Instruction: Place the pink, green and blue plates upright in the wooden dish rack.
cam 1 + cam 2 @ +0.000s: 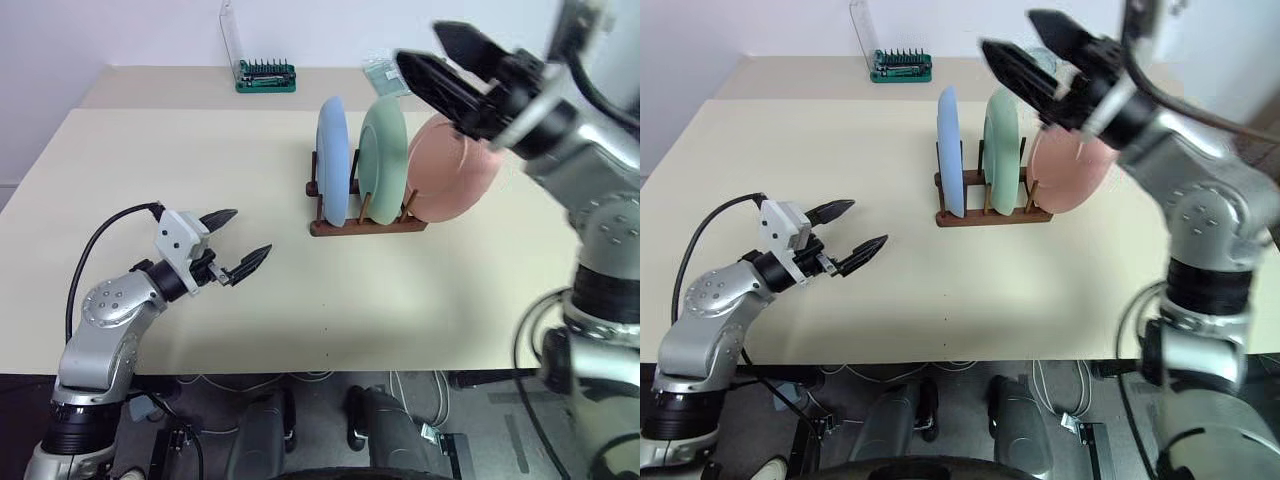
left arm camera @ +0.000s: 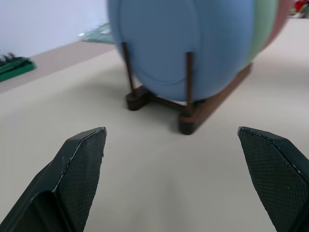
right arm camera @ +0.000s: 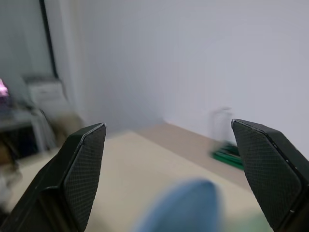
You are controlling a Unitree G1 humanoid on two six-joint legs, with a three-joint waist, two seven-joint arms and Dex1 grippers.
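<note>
The blue plate (image 1: 333,160) and the green plate (image 1: 385,160) stand upright between the pegs of the wooden dish rack (image 1: 366,226) at mid-table. The pink one leans well over to the right at the rack's right end. My right gripper (image 1: 438,58) hangs open and empty in the air above the green and pink plates, touching none of them. My left gripper (image 1: 238,242) is open and empty just above the table, well to the left of the rack, pointing toward the blue plate (image 2: 183,43).
A green holder of screwdriver bits (image 1: 265,76) with a clear lid stands at the table's far edge. A small clear packet (image 1: 383,72) lies behind the rack. The table's near edge (image 1: 300,372) runs below my left arm, with cables on the floor beneath.
</note>
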